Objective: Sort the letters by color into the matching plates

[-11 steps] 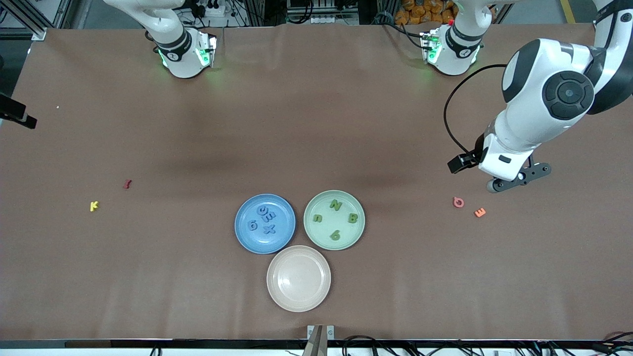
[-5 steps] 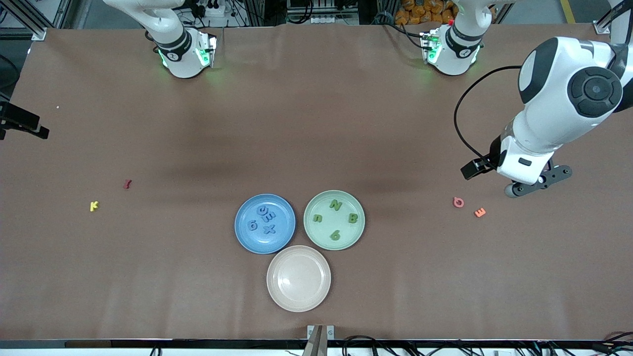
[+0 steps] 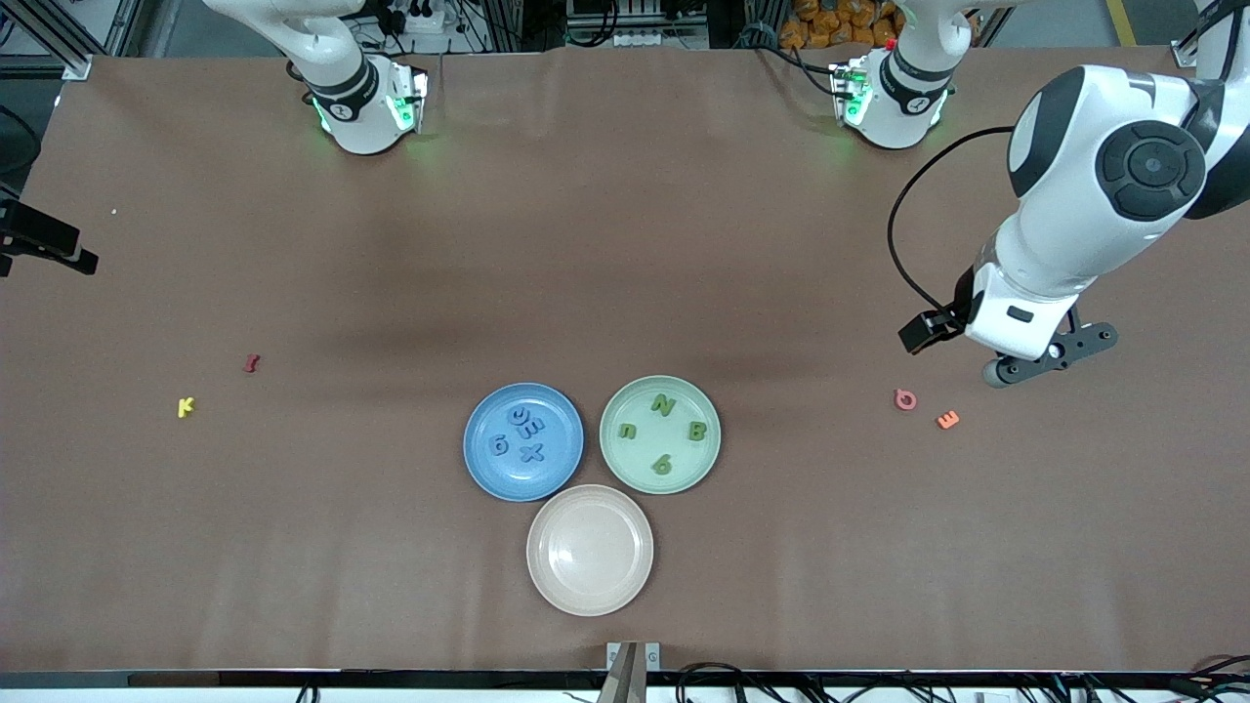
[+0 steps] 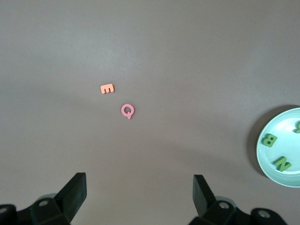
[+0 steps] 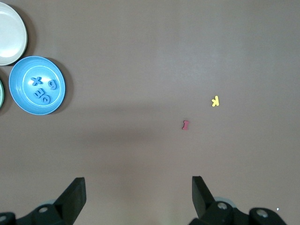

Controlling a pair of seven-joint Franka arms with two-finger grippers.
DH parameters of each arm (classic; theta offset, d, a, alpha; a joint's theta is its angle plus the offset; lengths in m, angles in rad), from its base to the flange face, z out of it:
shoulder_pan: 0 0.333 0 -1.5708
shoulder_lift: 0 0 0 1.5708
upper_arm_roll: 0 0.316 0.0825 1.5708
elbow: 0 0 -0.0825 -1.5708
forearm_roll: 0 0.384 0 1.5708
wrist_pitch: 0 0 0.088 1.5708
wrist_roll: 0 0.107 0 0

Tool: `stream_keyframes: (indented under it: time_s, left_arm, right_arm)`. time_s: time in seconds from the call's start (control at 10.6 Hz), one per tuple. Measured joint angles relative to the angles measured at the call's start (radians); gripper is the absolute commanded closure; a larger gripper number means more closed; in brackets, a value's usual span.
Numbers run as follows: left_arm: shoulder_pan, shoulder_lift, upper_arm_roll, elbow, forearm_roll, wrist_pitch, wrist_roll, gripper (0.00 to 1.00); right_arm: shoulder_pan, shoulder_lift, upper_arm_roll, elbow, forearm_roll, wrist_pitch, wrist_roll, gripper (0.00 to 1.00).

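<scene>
The blue plate (image 3: 557,471) holds several blue letters (image 3: 528,423). Beside it, the pale green plate (image 3: 617,459) holds several green letters (image 3: 662,404). My left gripper (image 3: 1043,359) hangs open over bare table toward the left arm's end, close to a pink Q and an orange E. In the left wrist view, nothing lies between the fingers of the left gripper (image 4: 139,180), and the green plate (image 4: 287,135) sits at the picture's edge. My right gripper (image 5: 138,183) is open and empty, high over bare table, with the blue plate (image 5: 22,74) in its view.
A beige plate (image 3: 590,550) sits empty, nearer the camera than the other two plates. A pink Q (image 3: 905,398) and an orange E (image 3: 947,420) lie toward the left arm's end. A yellow K (image 3: 186,406) and a dark red letter (image 3: 251,363) lie toward the right arm's end.
The left arm swung outward toward its end of the table, then came back a little. Plates and letters have not moved. Both grippers stay open.
</scene>
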Motion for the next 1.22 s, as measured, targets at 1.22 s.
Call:
stream_keyframes:
  time_s: [1.22]
  left_arm:
    - [0.01, -0.112, -0.023, -0.098, -0.024, -0.034, -0.001, 0.0]
  right_arm:
    - [0.029, -0.044, -0.001, -0.071, 0.0, 0.05, 0.001, 0.0]
